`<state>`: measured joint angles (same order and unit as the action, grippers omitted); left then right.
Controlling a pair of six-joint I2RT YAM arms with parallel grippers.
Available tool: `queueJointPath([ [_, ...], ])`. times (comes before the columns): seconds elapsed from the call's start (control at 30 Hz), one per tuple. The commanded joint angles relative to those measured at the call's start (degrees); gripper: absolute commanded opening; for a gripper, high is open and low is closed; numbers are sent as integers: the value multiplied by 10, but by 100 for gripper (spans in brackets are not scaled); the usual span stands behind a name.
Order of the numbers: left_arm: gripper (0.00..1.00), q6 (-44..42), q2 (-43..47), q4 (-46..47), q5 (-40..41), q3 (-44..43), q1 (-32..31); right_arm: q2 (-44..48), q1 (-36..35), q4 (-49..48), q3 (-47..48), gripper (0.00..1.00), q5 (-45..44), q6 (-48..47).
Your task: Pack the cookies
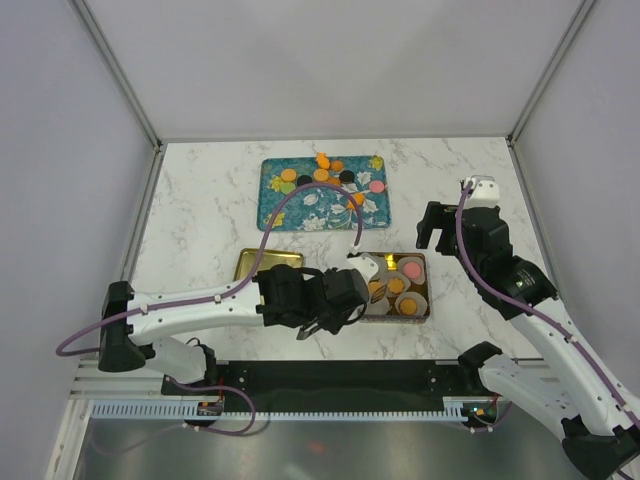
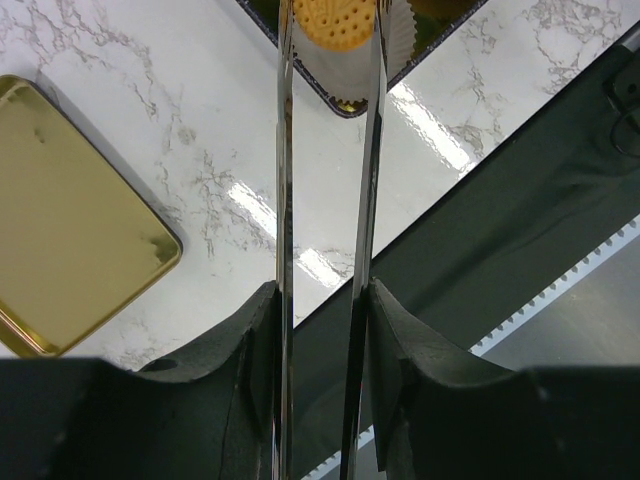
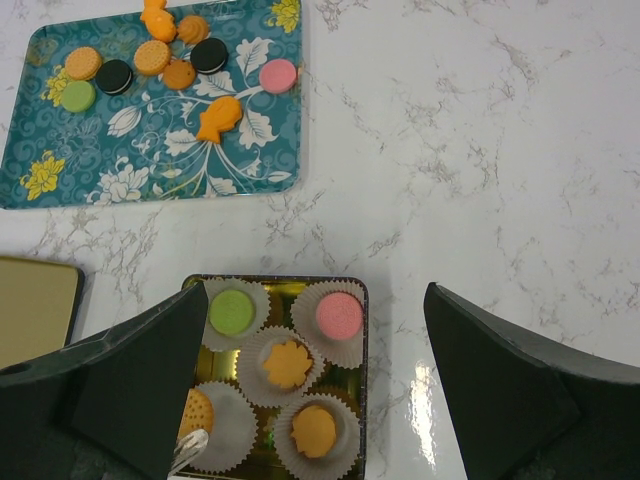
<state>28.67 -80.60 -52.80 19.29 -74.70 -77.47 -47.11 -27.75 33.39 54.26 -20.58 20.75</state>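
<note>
White marble-veined tabletop (image 1: 200, 200), grey walls (image 1: 330, 60). Left gripper (image 2: 322, 340) clenches steel tongs (image 2: 285, 200) pinching a round orange cookie (image 2: 335, 22); right gripper (image 3: 315, 300) gapes.

Cookies (image 3: 152, 57): orange, black, green, pink; loose cluster lying flat, upper left; five more flat, lower centre.

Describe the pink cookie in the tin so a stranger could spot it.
On the marble table, on the near side of the floral tray, sits a gold tin of white paper cups. The pink cookie lies in its far right cup, beside a green cookie. It's the tin's only pink one; the other pink cookie lies bare on the tray.
</note>
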Motion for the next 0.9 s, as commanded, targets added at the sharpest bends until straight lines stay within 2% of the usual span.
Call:
queueJointPath([
  [0.0, 43, 22, 1, 3, 5, -2, -15, 8, 1, -16, 1, 98, -2, 3],
  [0.87, 43, 22, -34, 3, 5, 16, -20, 15, 1, -15, -9, 98, -6, 2],
])
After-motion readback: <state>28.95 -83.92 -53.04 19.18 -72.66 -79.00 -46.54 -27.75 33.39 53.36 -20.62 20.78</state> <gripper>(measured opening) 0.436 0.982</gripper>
